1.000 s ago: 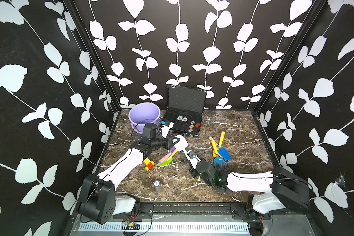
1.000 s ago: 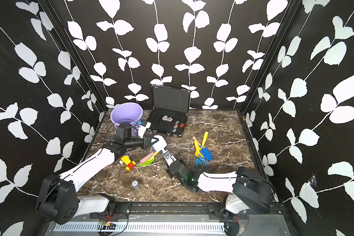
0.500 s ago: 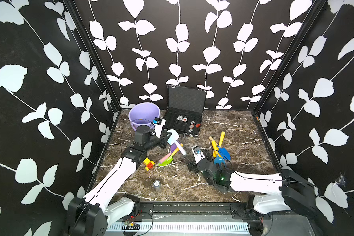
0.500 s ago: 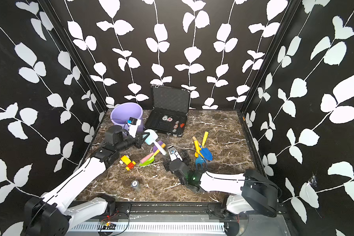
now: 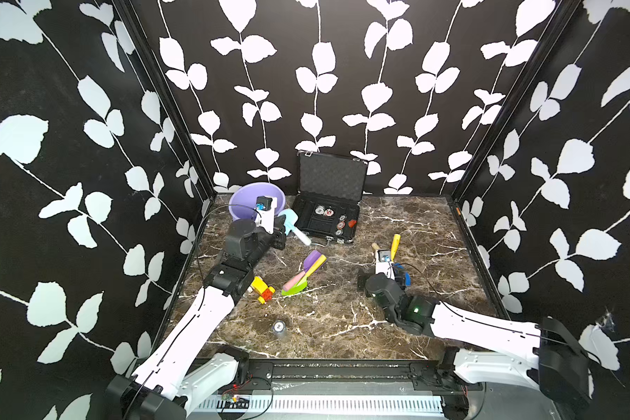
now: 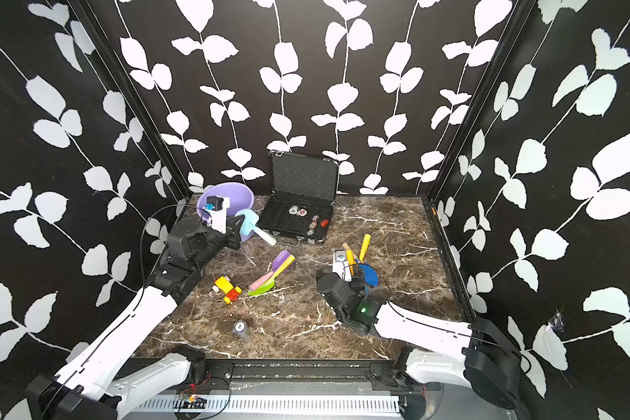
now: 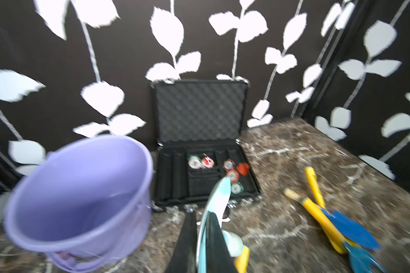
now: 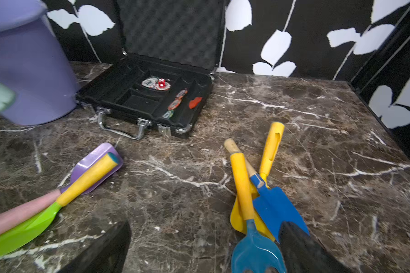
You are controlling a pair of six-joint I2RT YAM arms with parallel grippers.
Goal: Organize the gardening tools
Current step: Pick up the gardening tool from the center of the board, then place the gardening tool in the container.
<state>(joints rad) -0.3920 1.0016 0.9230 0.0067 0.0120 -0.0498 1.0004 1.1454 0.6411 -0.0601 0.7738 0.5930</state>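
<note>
Gardening tools (image 6: 364, 244) are sitting in two spots on the marble table (image 5: 342, 320). The left gripper (image 7: 200, 248) is clamped on the blade of the light-blue scoop (image 7: 220, 198). That scoop is up off the table, just beside the purple bucket (image 7: 76, 189) and outside its rim, between the bucket and the open black case (image 5: 331, 178). Its pale handle pokes out toward the middle of the table in both top views.

In the middle, the green scoop (image 8: 21, 231) with the yellow handle and the purple scoop (image 8: 92, 163) with the pink handle lie crossed and touching. The yellow handle rests over the purple head. A yellow-and-red toy truck (image 5: 263, 288) sits near them, on the left arm's side.

Over on the right arm's side, three more tools are piled together: a blue trowel (image 8: 275, 208), a yellow trowel (image 8: 271, 141), and a rake (image 8: 256, 255) with a blue head, whose yellow handle lies across the other two. The right gripper (image 8: 205, 250) is spread wide with nothing between its fingers, up above the table near that pile. In the right wrist view one finger (image 8: 303, 248) overlaps the blue trowel's blade, but it's hard to tell if it actually touches.

The case has a few round chips (image 7: 199, 162) in it. A small round can (image 5: 279, 326) stands on its own nearer the front edge.
</note>
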